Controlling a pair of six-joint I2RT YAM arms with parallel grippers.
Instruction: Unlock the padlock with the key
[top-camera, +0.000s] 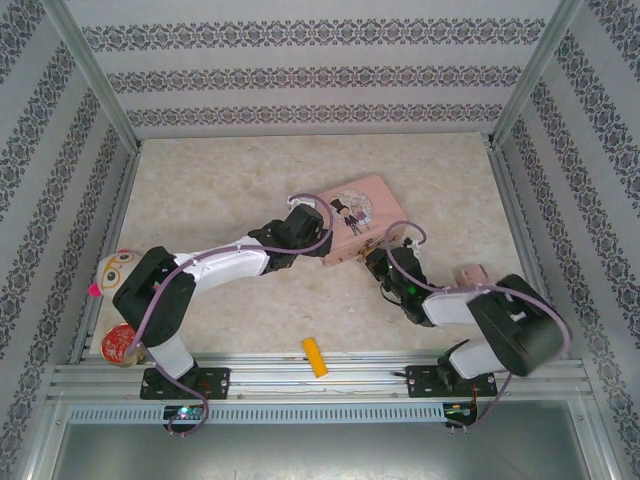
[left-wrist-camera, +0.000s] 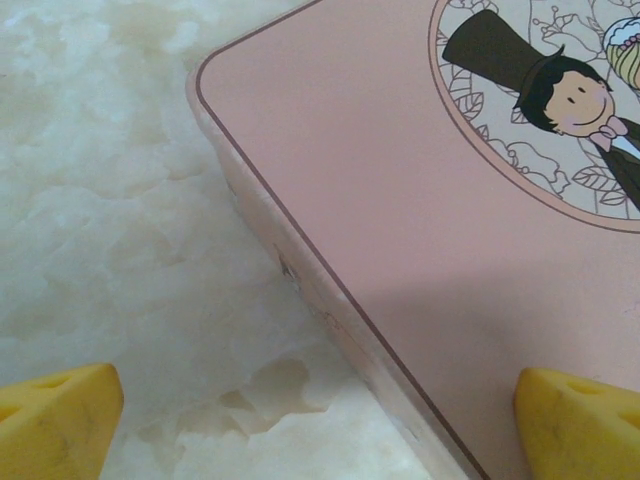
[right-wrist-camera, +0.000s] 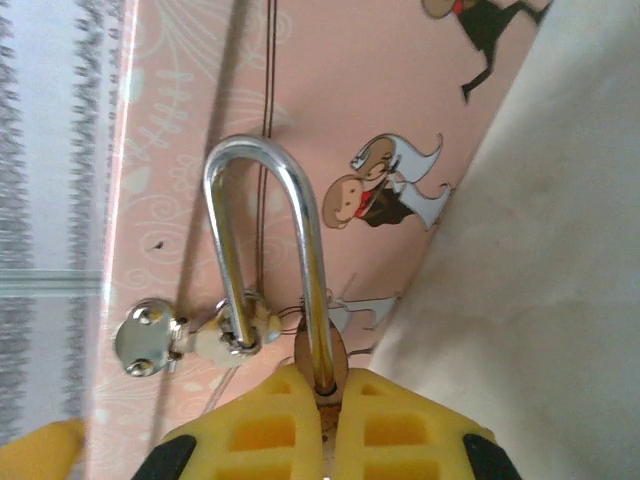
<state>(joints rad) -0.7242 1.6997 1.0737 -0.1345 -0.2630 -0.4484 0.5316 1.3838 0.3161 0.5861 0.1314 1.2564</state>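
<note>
The padlock (right-wrist-camera: 314, 290) is pinched in the right gripper (right-wrist-camera: 328, 385), silver loop sticking out. The left gripper (left-wrist-camera: 315, 400) is spread wide over the pink tin (left-wrist-camera: 400, 230).

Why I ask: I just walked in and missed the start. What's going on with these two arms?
The right gripper is shut on the padlock, whose shackle runs through the clasp on the side of the tin. The left gripper hangs open over a corner of the tin's lid, holding nothing. From these views I can't tell whether the lock is undone.
</note>
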